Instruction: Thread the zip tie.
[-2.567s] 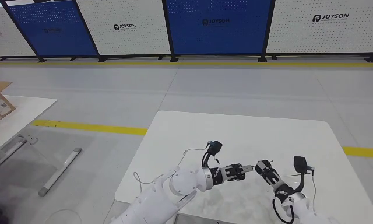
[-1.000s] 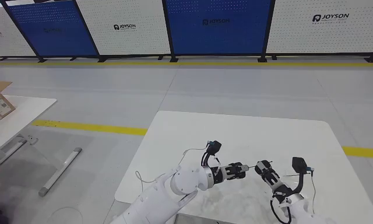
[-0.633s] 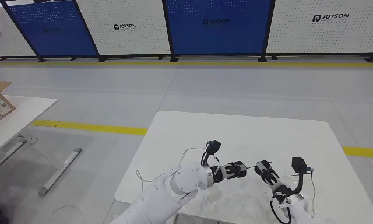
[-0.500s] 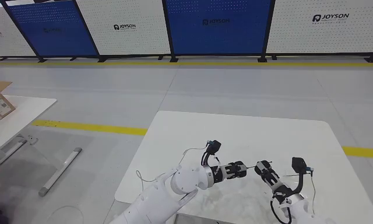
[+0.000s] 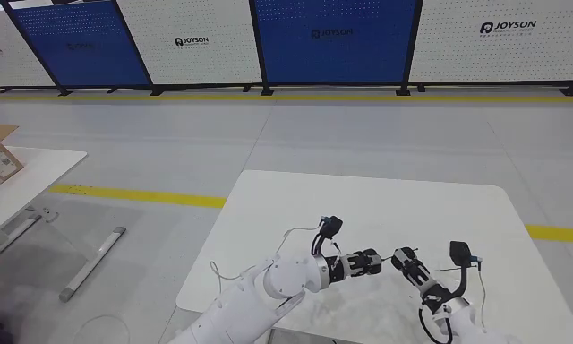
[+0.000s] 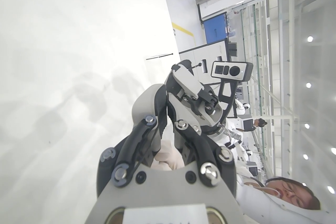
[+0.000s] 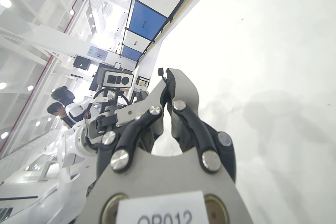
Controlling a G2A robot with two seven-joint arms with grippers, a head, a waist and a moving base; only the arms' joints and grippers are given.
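Note:
The zip tie (image 5: 387, 256) is a thin black strip spanning the short gap between my two grippers above the near middle of the white table (image 5: 358, 201). My left gripper (image 5: 376, 261) is shut, its fingertips (image 6: 163, 89) pressed together, facing the right gripper (image 6: 181, 70) close ahead. A black strip of zip tie (image 6: 158, 56) sticks out just past both tips. My right gripper (image 7: 166, 78) is shut on the zip tie, whose small black head (image 7: 160, 71) pokes out at the fingertips. Where the strip enters the left fingers is hidden.
The tabletop around the grippers is bare white but for a thin dark strip just right of the right gripper, with open surface toward the far edge (image 5: 376, 176) and both sides. Each wrist carries a black camera mount (image 5: 329, 226) standing above its gripper. Blue and white panels (image 5: 331, 35) stand far behind.
The left gripper has closed and the right has stayed shut, tip to tip over the same spot. Only slight shifts show in either arm.

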